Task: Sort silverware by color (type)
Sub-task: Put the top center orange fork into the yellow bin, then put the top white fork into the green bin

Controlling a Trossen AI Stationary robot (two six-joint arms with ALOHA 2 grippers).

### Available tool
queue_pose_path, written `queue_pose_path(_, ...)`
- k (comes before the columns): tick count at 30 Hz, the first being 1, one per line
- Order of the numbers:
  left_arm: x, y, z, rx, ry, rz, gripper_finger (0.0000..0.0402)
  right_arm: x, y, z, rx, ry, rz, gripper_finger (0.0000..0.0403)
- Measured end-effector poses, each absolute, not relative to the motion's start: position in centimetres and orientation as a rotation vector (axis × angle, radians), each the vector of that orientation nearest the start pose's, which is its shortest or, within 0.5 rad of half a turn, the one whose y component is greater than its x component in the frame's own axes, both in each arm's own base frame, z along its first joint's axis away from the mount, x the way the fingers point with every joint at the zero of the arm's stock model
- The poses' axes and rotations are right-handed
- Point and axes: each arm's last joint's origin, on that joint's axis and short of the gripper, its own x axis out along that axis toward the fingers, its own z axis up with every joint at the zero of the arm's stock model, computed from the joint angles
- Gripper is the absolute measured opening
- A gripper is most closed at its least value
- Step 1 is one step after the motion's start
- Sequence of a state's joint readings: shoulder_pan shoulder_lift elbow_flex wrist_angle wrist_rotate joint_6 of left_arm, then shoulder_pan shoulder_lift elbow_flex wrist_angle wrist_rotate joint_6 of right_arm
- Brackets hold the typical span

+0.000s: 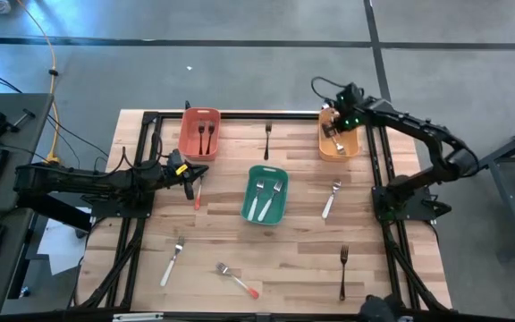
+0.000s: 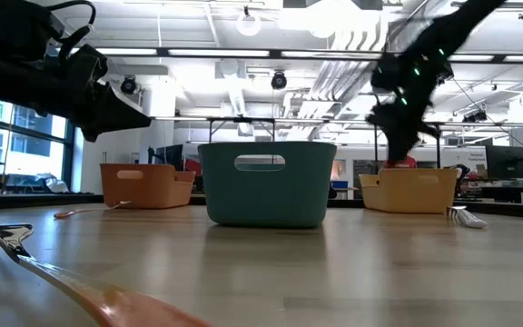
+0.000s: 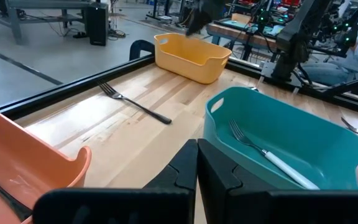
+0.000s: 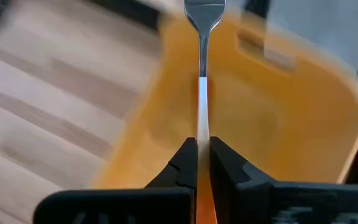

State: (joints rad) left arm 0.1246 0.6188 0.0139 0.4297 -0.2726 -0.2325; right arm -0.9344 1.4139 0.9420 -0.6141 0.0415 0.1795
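My right gripper (image 4: 202, 146) hovers over the orange bin (image 1: 339, 143) at the far right, shut on an orange-handled piece of silverware (image 4: 202, 93). My left gripper (image 3: 197, 167) is shut and touches nothing, at the table's left beside the salmon bin (image 1: 199, 134), which holds two dark-handled forks. An orange-handled piece (image 1: 197, 193) lies on the table under it. The teal bin (image 1: 265, 195) in the middle holds white-handled forks. Loose on the table lie a dark fork (image 1: 267, 139), a white fork (image 1: 331, 199), another white fork (image 1: 172, 262), an orange-handled fork (image 1: 238, 280) and a dark fork (image 1: 343, 271). My right gripper pinches the orange handle (image 4: 202, 134) between its two fingers. The handle runs along the fingers and out past their tips, with the silvery head (image 4: 204, 9) at the far end. The gripper slants downward, and the piece reaches head first down into the orange bin.
A black frame rail (image 1: 240, 114) runs along the table's far edge and down both sides. The bare wooden top (image 1: 284, 255) spreads between the loose pieces near the front. The low view shows an orange-handled fork (image 2: 25, 263) close to the camera.
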Motion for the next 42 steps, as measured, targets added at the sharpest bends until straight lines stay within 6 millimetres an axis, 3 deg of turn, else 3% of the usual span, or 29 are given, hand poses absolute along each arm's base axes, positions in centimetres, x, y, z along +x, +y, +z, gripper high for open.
queue_pose_path(8,13.3,2.4,15.0,-0.216,0.129,0.414,0.0000,13.4,-20.5,16.6,0.732,0.953,-1.001,0.0000)
queue_pose_path(20,13.3,2.4,15.0,-0.216,0.129,0.414,0.0000,13.5,-20.1,16.5,0.766,0.945,-0.958,0.0001)
queue_pose_path(23,13.3,2.4,15.0,-0.216,0.128,0.414,0.0001,13.5,-20.0,16.5,0.786,0.948,-0.961,0.0018)
queue_pose_path(28,13.3,2.4,15.0,-0.216,0.129,0.414,0.0001,13.6,-20.2,17.8,0.828,0.982,-0.977,0.0075)
queue_pose_path(33,13.3,2.4,15.0,-0.216,0.129,0.414,0.0001,14.8,-20.3,20.7,0.812,1.006,-0.999,0.0107)
queue_pose_path(37,13.3,2.4,15.0,-0.216,0.129,0.414,0.0001,16.5,-18.8,23.3,0.758,0.984,-0.999,0.0089)
queue_pose_path(42,13.3,2.4,15.0,-0.216,0.129,0.414,0.0000,18.6,-15.1,25.0,0.732,0.914,-0.979,0.0026)
